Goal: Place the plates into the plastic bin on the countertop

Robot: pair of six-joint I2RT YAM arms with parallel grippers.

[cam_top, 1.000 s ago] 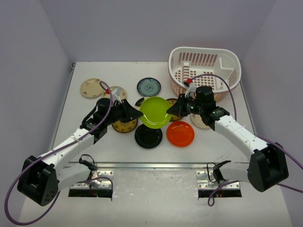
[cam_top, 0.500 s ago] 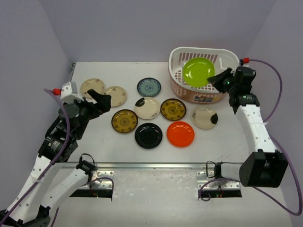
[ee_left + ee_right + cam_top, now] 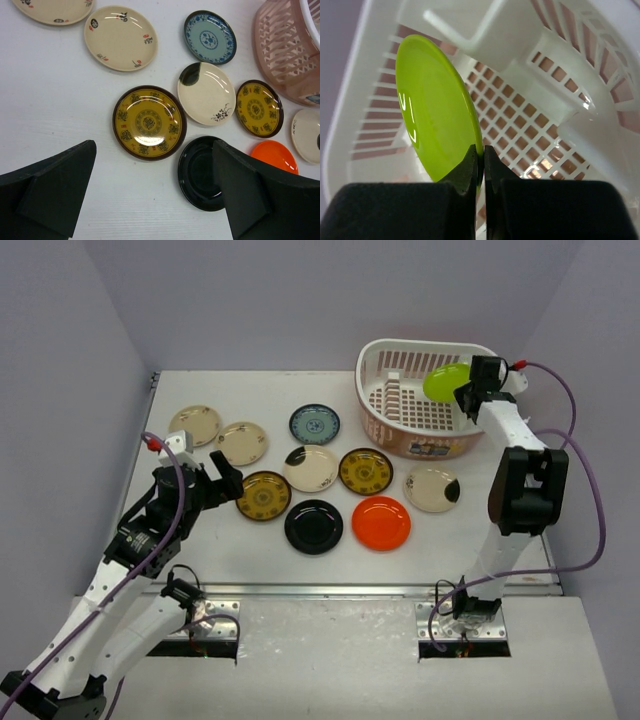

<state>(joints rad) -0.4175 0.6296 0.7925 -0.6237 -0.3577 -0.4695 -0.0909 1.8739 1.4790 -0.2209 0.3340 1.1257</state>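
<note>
The lime green plate [image 3: 447, 382], held above mid-desk by both tools 1 second earlier, is now held on edge inside the plastic bin [image 3: 400, 352], pinched at its rim by the right tool [image 3: 483, 150] and not yet released. The left tool [image 3: 225, 472] has been spread and drawn back over the desk [image 3: 250, 560], where 9 plates [image 3: 314, 526] remain.

Bright, even light is falling from above, throwing only soft shadows on the table [image 3: 400, 562]. Glare is streaking the green plate [image 3: 435, 110]; the basket [image 3: 520, 120] behind is looking slightly soft.

plastic bin [image 3: 400, 352] left and centre open from above, lime plate [image 3: 435, 110] and right gripper [image 3: 481, 159] filling its right side, plates [image 3: 313, 468] crowding mid countertop [image 3: 440, 550], front strip bare
</note>
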